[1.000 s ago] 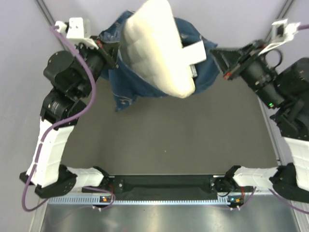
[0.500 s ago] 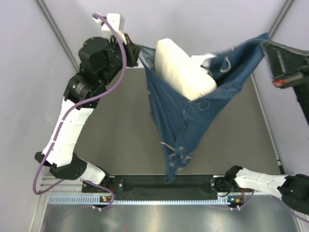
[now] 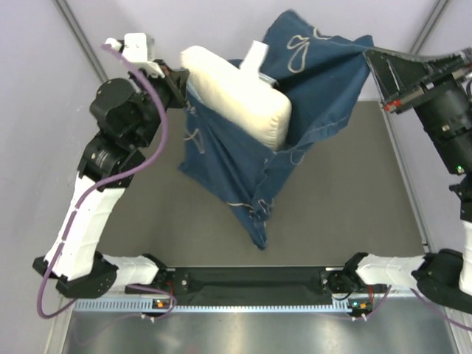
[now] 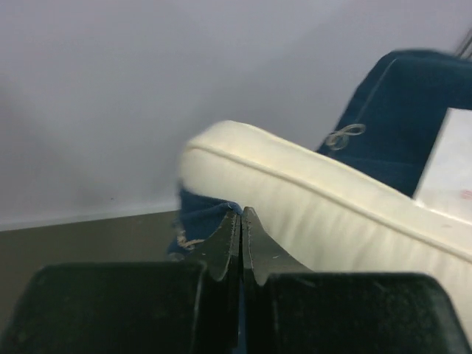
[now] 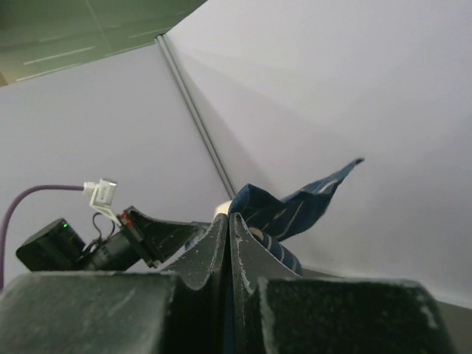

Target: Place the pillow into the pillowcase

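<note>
Left end effector: clamped tight on a blue hem of the pillowcase.
Right end effector: pinched closed on the opposite hem.
Pillowcase: dark denim-like cloth with white line drawings, slung aloft between both, lower corner drooping toward the grey counter.
Pillow: plump, cream, quilted, partly sunk in the open mouth, white tag uppermost.

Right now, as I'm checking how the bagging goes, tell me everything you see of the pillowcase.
The pillowcase is dark blue, denim-like cloth with white line drawings. It hangs, its open edge stretched between the left claw and the right claw, both shut on it. The pillow sits partly inside, one end sticking out. Its bottom tapers to a drooping corner.
</note>
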Robot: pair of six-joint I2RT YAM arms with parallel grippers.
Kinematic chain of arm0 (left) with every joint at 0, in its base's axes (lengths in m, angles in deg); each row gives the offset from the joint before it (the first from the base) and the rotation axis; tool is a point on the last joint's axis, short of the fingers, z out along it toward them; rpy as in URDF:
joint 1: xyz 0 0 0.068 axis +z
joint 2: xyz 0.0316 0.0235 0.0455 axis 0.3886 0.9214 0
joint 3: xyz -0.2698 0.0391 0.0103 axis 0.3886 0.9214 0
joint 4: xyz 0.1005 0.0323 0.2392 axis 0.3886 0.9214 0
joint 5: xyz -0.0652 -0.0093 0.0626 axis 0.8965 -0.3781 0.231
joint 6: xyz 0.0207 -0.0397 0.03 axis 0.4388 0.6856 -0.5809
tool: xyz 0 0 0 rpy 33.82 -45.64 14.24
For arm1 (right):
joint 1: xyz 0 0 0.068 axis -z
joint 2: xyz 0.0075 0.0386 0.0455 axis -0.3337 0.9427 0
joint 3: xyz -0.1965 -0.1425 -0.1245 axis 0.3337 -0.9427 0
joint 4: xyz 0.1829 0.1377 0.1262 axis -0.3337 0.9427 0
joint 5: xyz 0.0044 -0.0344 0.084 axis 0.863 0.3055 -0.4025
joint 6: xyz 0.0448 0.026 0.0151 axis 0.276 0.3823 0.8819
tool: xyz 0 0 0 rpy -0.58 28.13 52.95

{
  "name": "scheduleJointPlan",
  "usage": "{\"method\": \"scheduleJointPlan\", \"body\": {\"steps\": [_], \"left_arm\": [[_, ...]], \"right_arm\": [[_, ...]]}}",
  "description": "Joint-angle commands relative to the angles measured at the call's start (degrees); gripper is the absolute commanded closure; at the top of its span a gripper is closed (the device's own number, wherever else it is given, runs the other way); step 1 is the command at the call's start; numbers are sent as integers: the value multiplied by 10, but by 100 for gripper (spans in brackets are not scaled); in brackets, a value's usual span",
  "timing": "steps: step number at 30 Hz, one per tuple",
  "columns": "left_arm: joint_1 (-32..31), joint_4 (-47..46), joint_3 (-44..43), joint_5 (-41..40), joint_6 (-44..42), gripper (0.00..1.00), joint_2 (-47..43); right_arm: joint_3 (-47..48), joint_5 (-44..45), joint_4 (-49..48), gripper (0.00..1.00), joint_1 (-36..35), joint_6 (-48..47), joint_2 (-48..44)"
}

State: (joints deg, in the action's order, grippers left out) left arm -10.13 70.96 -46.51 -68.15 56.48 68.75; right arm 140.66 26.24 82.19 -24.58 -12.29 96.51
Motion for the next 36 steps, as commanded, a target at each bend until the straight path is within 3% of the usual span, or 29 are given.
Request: {"method": "scheduleJointPlan", "body": {"steps": [1,3,4,7,13,17,24,28,32,34,36], "left_arm": [[-1,-39,-73,-46,-49,100,29],[-1,-19,-132,-79,-69,100,39],[-1,-19,-143,-85,-87,100,43],[-1,-27,-159,-105,-110,100,48],[-1,-26,-192,-168,-191,100,65],[-1,-29,-175,-129,-190,100,66],[-1,-35,-7,15,-135,100,97],[-7,-61,119,111,-92,100,141],[-53,-125,263,88,-85,100,152],[-87,-150,289,54,-85,98,147],[-110,-144,293,40,-80,82,145]], "right_arm": [[-76,6,-70,100,4,7,-68],[-149,10,-89,100,4,10,-107],[-222,9,-100,100,5,21,-120],[-321,4,-132,100,4,46,-157],[-383,-50,-134,100,4,78,-146],[-425,-2,-101,100,5,80,-155],[-631,35,-61,100,4,139,-233],[-832,26,-61,100,4,191,-290],[-938,40,-37,100,4,226,-372],[-952,73,9,78,4,243,-395],[-943,90,42,51,5,240,-420]]}}
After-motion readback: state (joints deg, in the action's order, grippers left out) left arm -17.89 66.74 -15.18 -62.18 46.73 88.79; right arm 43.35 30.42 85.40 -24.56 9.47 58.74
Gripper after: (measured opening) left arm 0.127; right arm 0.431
